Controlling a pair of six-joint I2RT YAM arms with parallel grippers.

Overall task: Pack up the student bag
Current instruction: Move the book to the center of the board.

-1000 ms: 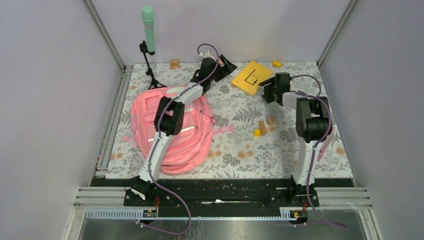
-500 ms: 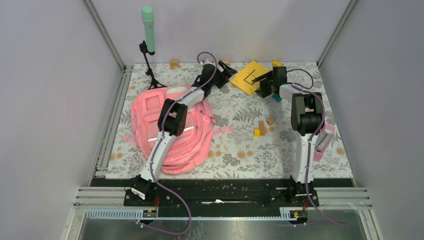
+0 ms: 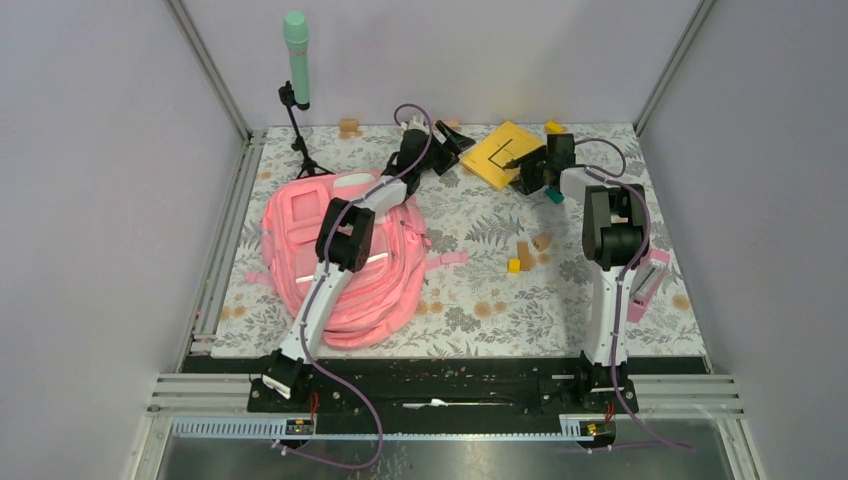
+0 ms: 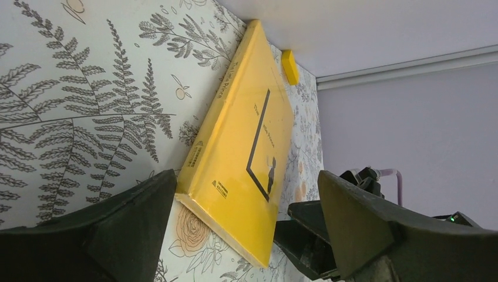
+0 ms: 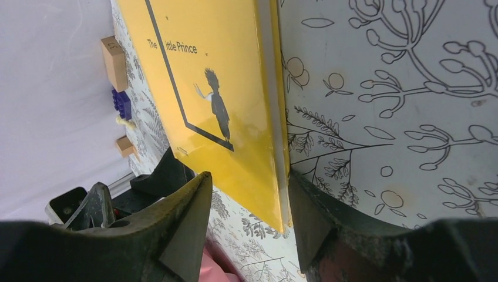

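One yellow book (image 3: 500, 150) lies flat on the patterned table (image 3: 470, 300), and the two grippers meet it from opposite sides. The left gripper (image 4: 246, 182) stands released, its jaws spread wide, with one corner of the book in the gap. One finger (image 4: 135, 217) is just beside the book's edge and the other is apart from it. The right gripper (image 5: 249, 176) has its jaws set closer, astride the opposite corner. One finger (image 5: 311, 223) is against the book's edge and the other reaches over the cover, but I cannot tell whether they clamp it. One student bag (image 3: 290, 240) lies well behind the left jaws, under that arm's elbow and apart from both grippers. Beyond the left jaws, past the book's far corner, sits one yellow block (image 4: 289, 66). Past the right jaws, beyond the book, are two wooden blocks (image 5: 114, 56) and one blue brick (image 5: 121, 103). Behind the right jaws, three small blocks (image 3: 523, 255) sit clustered, and one pink pencil case (image 3: 650, 280) lies well apart.
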